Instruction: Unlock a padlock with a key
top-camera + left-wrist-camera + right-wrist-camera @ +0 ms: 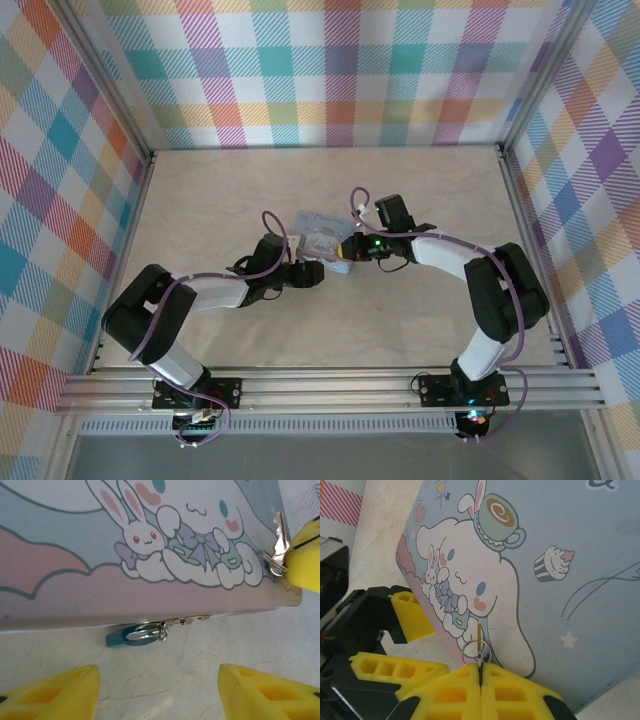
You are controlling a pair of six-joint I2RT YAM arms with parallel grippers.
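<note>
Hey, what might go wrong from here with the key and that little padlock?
The right gripper pinches the key only by its end, so it may twist or slip when pushed at the lock. The padlock sits unheld at the edge of the tin box, and the left gripper is open, short of it, so it may shift away from the key.

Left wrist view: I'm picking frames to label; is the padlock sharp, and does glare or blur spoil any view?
Left wrist: the padlock is fairly sharp, glints on its shackle; the near fingertips look soft. Right wrist: the key reads crisply, edge-on, against the tin box. Top external: even light, soft shadows, padlock too small to resolve.
</note>
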